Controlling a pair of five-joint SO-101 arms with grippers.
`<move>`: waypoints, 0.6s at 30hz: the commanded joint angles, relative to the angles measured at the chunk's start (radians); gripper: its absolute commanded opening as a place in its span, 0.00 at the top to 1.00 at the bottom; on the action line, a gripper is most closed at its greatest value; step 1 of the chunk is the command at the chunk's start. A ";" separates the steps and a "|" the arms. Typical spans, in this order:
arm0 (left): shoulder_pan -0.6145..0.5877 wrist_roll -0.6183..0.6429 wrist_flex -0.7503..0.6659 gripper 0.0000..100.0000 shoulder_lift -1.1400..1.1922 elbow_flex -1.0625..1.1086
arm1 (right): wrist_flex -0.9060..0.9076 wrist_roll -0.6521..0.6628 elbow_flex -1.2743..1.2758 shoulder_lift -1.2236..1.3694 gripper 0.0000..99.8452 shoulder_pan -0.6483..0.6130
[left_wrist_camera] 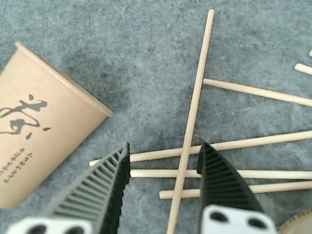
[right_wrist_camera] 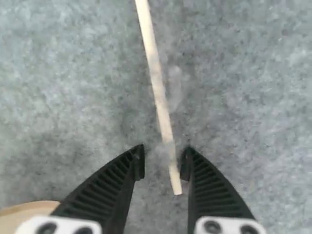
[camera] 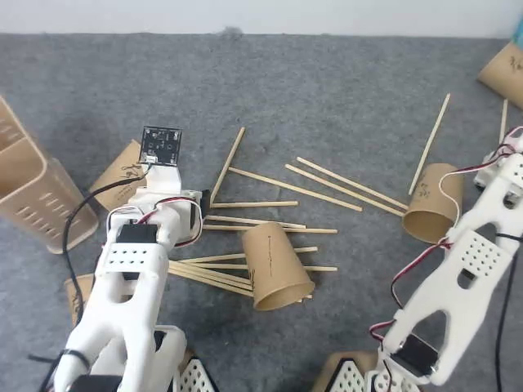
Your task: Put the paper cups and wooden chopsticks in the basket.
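**Left gripper** [left_wrist_camera: 165, 147]: jaws spread and empty, low over the grey mat [camera: 327, 90]; one long chopstick [left_wrist_camera: 194, 97] runs lengthwise through the gap between them, crossing three crosswise chopsticks [left_wrist_camera: 253, 173] close to the fingertips; a tipped paper cup [left_wrist_camera: 34, 126] lies just beside the gripper, on its basket side.

**Right gripper** [right_wrist_camera: 164, 150]: jaws parted narrowly, nothing pinched; the end of a single chopstick [right_wrist_camera: 155, 83] lies on the mat between the tips, the rest running straight ahead of the gripper; whether either pad touches it cannot be told.

**Basket** [camera: 33, 192]: stands well apart from both grippers, beyond the cup beside the left gripper; the part of its inside that can be seen appears to hold nothing.

**Progress, as judged:** no item is seen in the basket; a central cup [camera: 278, 265] rests on a sheaf of chopsticks near the left gripper; a second cup [camera: 431, 204] lies near the right gripper, a further cup [camera: 508, 72] well ahead of it; loose chopsticks lie between the arms; the whole load is therefore still to be moved, and each gripper seems set for a chopstick pick.
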 commanded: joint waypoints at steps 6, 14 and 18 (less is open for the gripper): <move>0.008 -0.014 -0.017 0.79 0.005 -0.027 | 0.064 -0.012 -0.003 -0.114 0.99 0.031; 0.008 -0.015 -0.018 0.79 0.005 -0.027 | 0.099 0.000 0.000 -0.259 0.99 0.120; 0.008 -0.015 -0.018 0.79 0.005 -0.027 | 0.090 0.006 0.000 -0.306 0.99 0.166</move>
